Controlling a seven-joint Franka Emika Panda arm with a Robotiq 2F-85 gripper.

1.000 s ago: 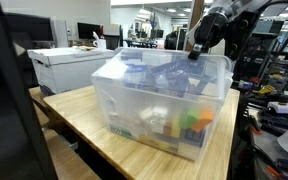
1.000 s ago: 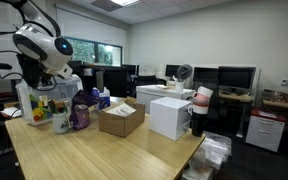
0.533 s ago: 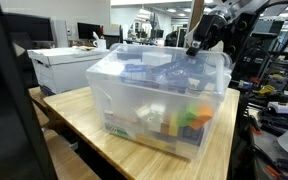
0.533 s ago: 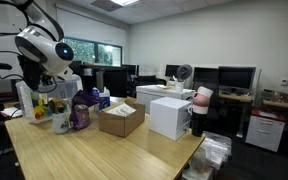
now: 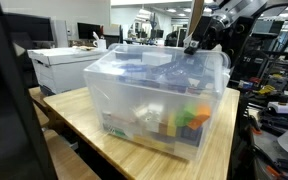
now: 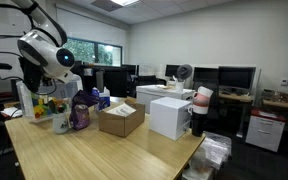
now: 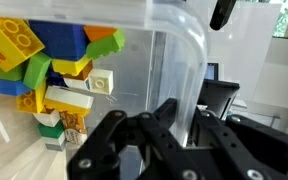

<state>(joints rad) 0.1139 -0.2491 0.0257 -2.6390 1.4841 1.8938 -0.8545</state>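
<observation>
A large clear plastic bin [image 5: 144,90] stands on the wooden table [image 5: 69,108]. Coloured toy blocks [image 5: 184,120] lie in a pile on its floor. My gripper [image 5: 194,47] comes down at the bin's far right rim and is shut on the bin's wall. In the wrist view the black fingers [image 7: 114,140] sit on either side of the clear wall [image 7: 176,70], with my gripper [image 7: 179,140] clamped on it. Yellow, blue, orange and green blocks [image 7: 54,65] show through the wall at the left. In an exterior view the arm's white wrist [image 6: 44,52] hangs over the bin [image 6: 46,108].
A white box [image 5: 69,65] sits behind the bin. An open cardboard box [image 6: 120,118], a white box [image 6: 170,115] and a purple item [image 6: 81,115] share the table. The table's front edge [image 5: 94,140] runs close to the bin. Desks and monitors fill the room behind.
The bin has slid a little to the left in an exterior view, with the gripper still clamped on its wall and moving along with it.
</observation>
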